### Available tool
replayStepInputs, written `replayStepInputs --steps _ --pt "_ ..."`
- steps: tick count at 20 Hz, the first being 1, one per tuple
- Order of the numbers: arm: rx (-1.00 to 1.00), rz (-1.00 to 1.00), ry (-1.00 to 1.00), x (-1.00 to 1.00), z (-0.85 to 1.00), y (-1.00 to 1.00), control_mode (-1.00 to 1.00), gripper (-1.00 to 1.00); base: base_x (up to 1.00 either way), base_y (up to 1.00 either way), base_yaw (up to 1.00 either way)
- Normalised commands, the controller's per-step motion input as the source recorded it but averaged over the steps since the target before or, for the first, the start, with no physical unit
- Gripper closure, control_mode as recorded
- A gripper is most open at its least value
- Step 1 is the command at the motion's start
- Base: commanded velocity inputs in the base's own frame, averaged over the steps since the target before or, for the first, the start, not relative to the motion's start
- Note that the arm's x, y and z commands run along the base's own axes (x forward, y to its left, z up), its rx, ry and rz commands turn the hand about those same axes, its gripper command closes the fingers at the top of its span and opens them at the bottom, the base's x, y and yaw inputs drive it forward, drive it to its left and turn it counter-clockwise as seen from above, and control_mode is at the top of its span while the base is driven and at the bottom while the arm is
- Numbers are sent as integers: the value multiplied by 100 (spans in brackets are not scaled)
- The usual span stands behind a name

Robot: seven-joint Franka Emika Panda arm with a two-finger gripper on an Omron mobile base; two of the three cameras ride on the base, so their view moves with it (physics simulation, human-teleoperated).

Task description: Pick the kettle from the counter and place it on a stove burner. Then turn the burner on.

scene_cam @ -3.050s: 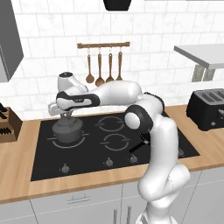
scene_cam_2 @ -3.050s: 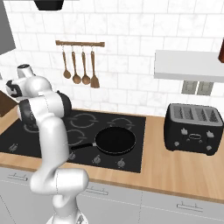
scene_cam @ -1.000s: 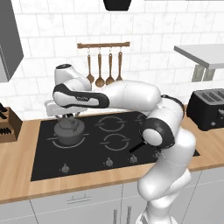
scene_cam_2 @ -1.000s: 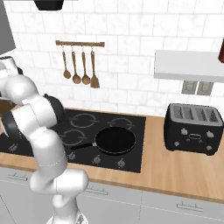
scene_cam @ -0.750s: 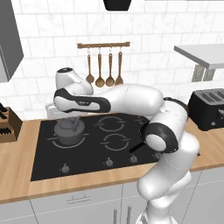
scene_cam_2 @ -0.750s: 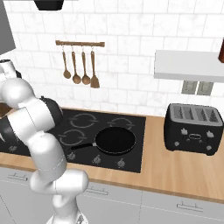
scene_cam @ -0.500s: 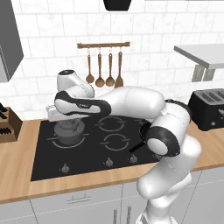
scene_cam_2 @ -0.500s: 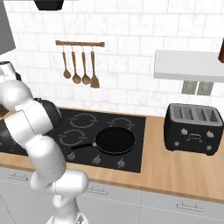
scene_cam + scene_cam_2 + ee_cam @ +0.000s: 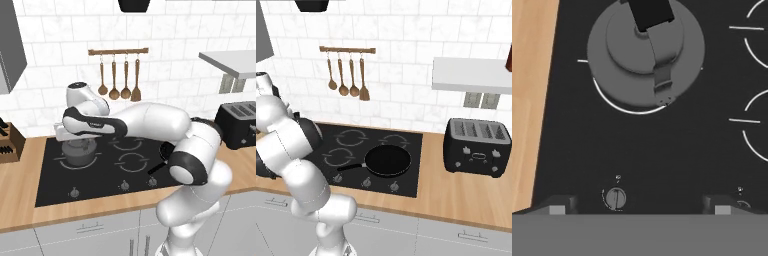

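Note:
The dark grey kettle (image 9: pixel 77 152) (image 9: pixel 646 55) stands upright on the stove burner (image 9: pixel 619 107), the wide ring at the left of the black glass hob (image 9: pixel 100 175). My gripper (image 9: pixel 64 137) (image 9: pixel 639 208) hangs above the hob, just in front of the kettle, and touches nothing. It is open, with nothing between its fingertips (image 9: pixel 557 208). A burner knob (image 9: pixel 615 198) lies below the hand, near the left fingertip. The tan counter (image 9: pixel 20 180) (image 9: pixel 532 100) borders the hob on the left.
A black frying pan (image 9: pixel 387 161) sits on the hob's right front burner. A toaster (image 9: pixel 476 147) stands on the right counter and a knife block (image 9: pixel 7 145) at the far left. Wooden utensils (image 9: pixel 117 75) hang on the wall behind. A second knob (image 9: pixel 742 204) lies farther right.
The hand has drifted a little to the right and toward the front of the hob, still open. The kettle has stayed on its burner.

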Motion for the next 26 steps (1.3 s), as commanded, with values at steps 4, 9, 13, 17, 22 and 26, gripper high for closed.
replayStepInputs --steps 4,9,13,17,22,26 --pt "0 -2 12 0 -29 1 -100 -100 0 0 0" --pt "1 0 26 -3 -53 0 -100 -100 0 0 0" --pt "0 0 3 -11 -17 0 -100 -100 0 0 0" --pt "0 0 5 -10 -12 1 -100 -100 0 0 0" --pt "0 0 13 -7 -15 9 -100 -100 0 0 0" --pt "-9 0 25 0 -11 26 -100 -100 0 0 0"
